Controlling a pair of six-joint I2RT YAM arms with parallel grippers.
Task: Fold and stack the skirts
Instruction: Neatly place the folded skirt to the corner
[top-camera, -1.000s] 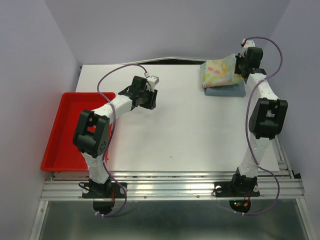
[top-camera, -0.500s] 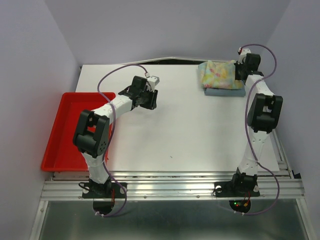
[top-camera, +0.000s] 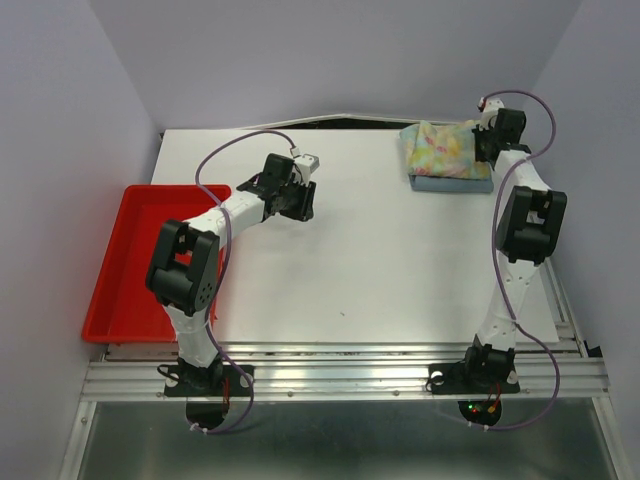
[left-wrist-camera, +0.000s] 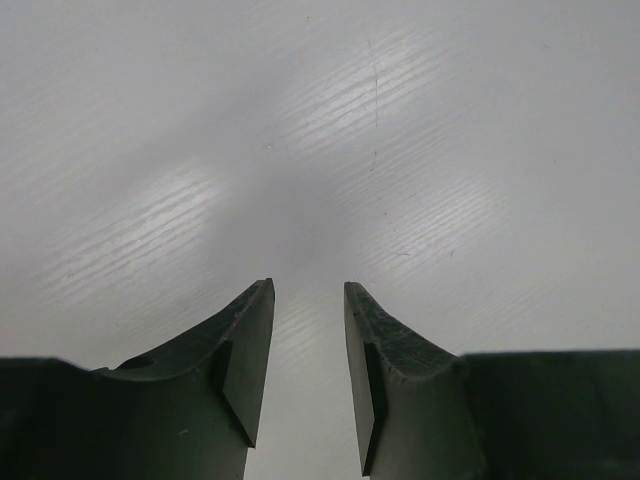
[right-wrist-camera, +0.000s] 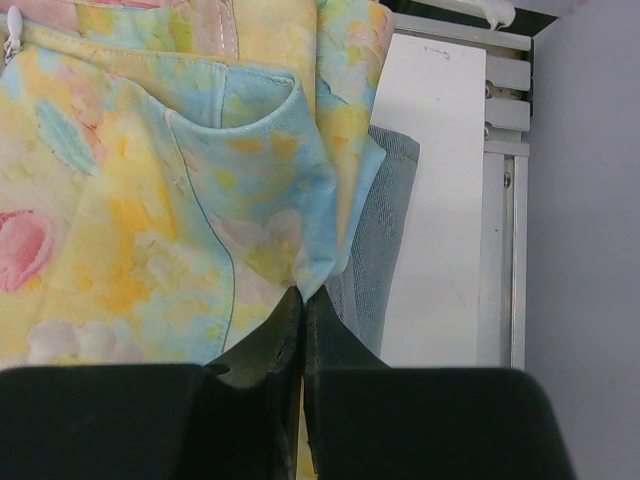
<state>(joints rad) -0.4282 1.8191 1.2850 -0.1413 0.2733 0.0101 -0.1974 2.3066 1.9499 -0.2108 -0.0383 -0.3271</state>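
Pastel cloth is pinched flat between the closed jaws of your right gripper (right-wrist-camera: 303, 300): a folded corner of the floral skirt (right-wrist-camera: 150, 200), which lies on the denim skirt (right-wrist-camera: 385, 250) at the one o'clock corner of the table (top-camera: 380, 260). That grip looks meant to square the top layer over the stack. Your left gripper (left-wrist-camera: 308, 295) hovers at ten o'clock, jaws apart and empty, out of the way.

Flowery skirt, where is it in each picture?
Top external: the floral skirt lies at the far right corner of the table, on top of the denim skirt.
Left wrist: not in it; only the open left gripper over bare table.
Right wrist: it fills the left and middle, its corner pinched in the right gripper.
Shared landmark: the denim skirt peeking out beneath it.
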